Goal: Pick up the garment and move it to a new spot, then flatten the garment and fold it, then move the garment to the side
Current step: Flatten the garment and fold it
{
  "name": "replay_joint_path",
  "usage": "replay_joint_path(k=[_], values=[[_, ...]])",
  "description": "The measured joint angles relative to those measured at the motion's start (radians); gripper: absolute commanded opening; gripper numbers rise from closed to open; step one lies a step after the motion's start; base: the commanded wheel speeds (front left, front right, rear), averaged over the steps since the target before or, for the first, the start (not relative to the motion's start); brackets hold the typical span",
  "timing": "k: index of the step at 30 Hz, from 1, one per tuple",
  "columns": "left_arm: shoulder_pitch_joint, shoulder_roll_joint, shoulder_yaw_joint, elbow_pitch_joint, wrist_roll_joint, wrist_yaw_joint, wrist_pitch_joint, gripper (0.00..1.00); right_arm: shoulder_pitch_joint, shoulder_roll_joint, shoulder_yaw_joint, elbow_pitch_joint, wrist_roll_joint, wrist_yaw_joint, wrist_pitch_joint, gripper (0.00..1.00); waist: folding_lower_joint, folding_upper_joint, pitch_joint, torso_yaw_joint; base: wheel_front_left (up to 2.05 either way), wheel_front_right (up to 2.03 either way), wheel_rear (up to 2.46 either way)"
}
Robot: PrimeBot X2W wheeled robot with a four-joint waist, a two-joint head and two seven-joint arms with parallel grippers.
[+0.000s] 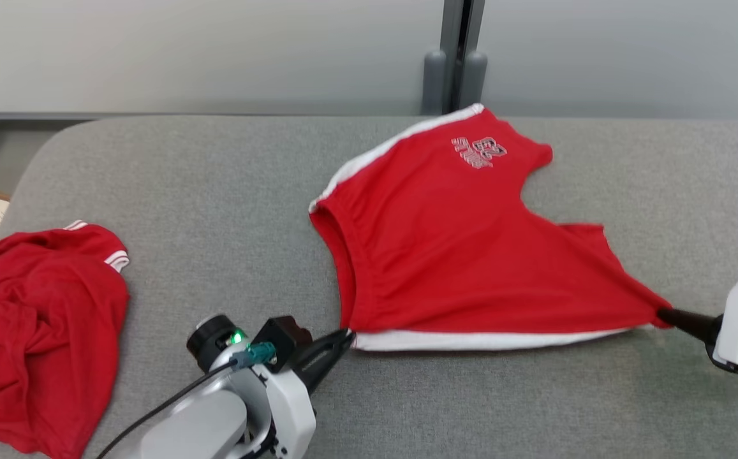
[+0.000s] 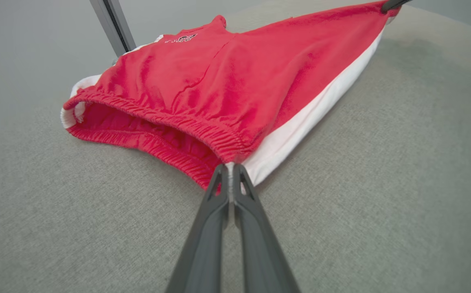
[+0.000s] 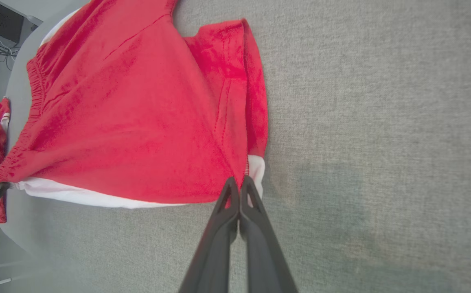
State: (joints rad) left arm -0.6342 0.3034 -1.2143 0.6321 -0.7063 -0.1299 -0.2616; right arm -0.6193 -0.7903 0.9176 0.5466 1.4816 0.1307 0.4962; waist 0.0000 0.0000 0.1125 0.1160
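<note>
Red shorts (image 1: pixel 458 255) lie spread right of centre on the grey table (image 1: pixel 215 191), far corner at its far edge. The left gripper (image 1: pixel 346 335) is pinched closed on the near waistband corner, the right gripper (image 1: pixel 662 315) on the near leg corner, white stripe (image 1: pixel 471 341) taut between them. Bare surface stretches left to a second red garment (image 1: pixel 30 331) at the left edge.

The shorts (image 1: pixel 458 255) were bright red, with a white stripe down each side and a small white-and-grey printed emblem (image 1: pixel 478 152) on one leg. The crumpled garment (image 1: pixel 30 331) was the same red with thin white bands. The tabletop (image 1: pixel 203 210) was speckled grey.
</note>
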Motion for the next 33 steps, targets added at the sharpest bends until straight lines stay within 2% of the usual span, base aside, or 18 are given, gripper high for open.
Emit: replay_joint_path(k=[10,23,28,33], values=[[0.105,0.068,-0.059,-0.140,-0.106,0.000,0.039,0.00,0.121,-0.068,0.023,-0.035,0.086,0.000,0.115,0.00,0.0000,0.0000,-0.115,0.025,0.00,0.00,0.00],[0.207,0.177,-0.067,-0.370,-0.142,0.000,0.147,0.00,0.228,-0.191,0.058,-0.170,0.154,0.000,0.210,0.00,0.0000,0.0000,-0.173,0.037,0.00,0.00,0.00],[0.219,0.197,-0.060,-0.425,-0.164,0.000,0.164,0.00,0.198,-0.236,0.029,-0.223,0.174,0.000,0.197,0.00,0.0000,0.0000,-0.167,0.041,0.00,0.00,0.00],[0.178,0.199,-0.017,-0.445,-0.168,0.019,0.142,0.00,0.136,-0.227,-0.005,-0.266,0.241,0.000,0.193,0.00,0.0000,0.0000,-0.151,0.058,0.00,0.00,0.00]])
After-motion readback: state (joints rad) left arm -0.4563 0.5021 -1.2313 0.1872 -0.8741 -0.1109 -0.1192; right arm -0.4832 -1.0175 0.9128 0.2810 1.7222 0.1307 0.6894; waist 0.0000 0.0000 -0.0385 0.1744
